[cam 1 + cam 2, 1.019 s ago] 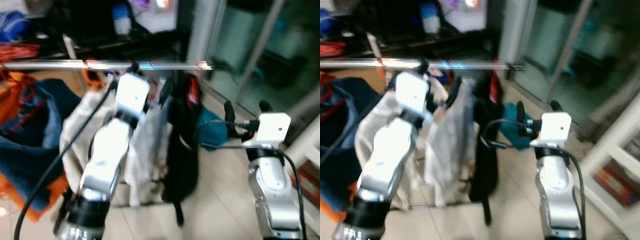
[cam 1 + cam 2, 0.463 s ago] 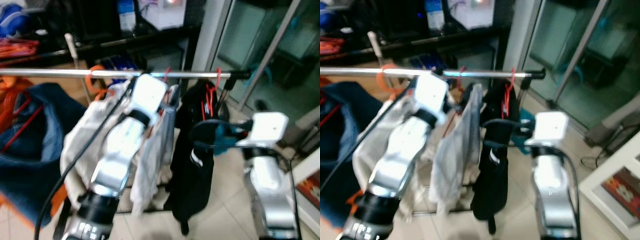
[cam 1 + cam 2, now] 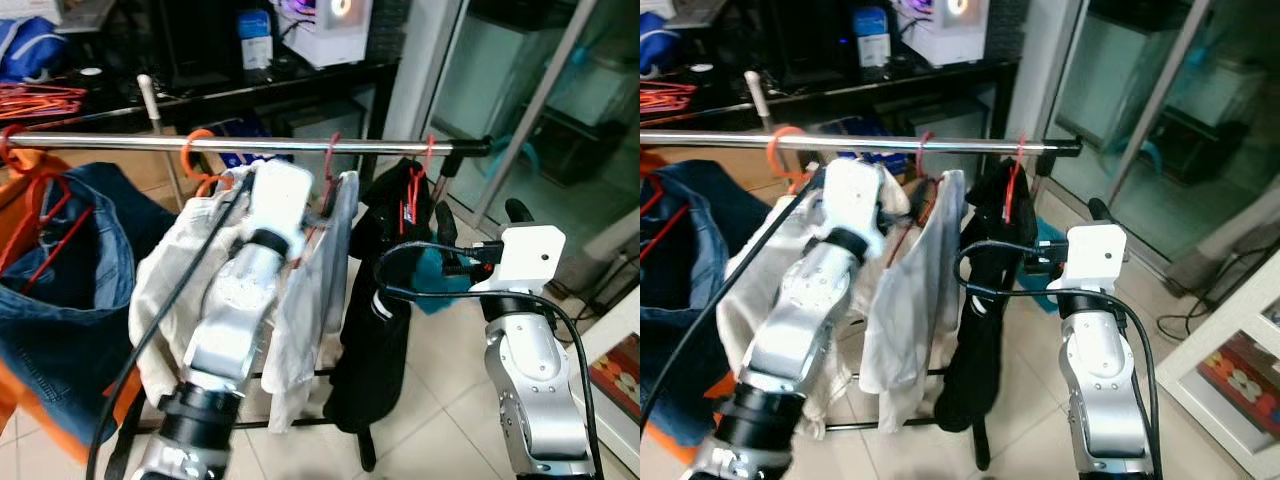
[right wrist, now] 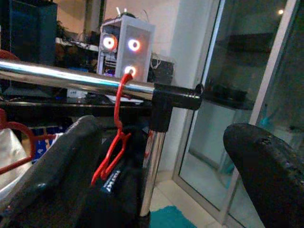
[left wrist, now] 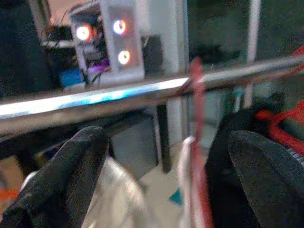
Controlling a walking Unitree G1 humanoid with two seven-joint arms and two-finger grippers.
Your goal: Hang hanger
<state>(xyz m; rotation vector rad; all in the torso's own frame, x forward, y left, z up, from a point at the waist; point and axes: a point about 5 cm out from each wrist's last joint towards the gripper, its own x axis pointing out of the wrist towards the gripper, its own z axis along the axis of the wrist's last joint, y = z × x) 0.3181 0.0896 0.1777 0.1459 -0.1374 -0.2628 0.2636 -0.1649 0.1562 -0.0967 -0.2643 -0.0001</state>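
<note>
Fingers spread and empty, the left gripper (image 5: 161,175) sits just under the rail (image 3: 300,146), beside a red hanger (image 5: 196,118) already hooked across it

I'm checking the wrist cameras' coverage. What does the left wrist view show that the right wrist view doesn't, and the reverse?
Left wrist view: a red hanger hook over the mid-span of the rail, carrying a pale white garment, between the open left gripper fingers.

Right wrist view: the rail's black end cap and its upright post.

Both: the shiny metal rail, the glowing white computer case, the glass door, and a red hanger holding a black garment.
</note>
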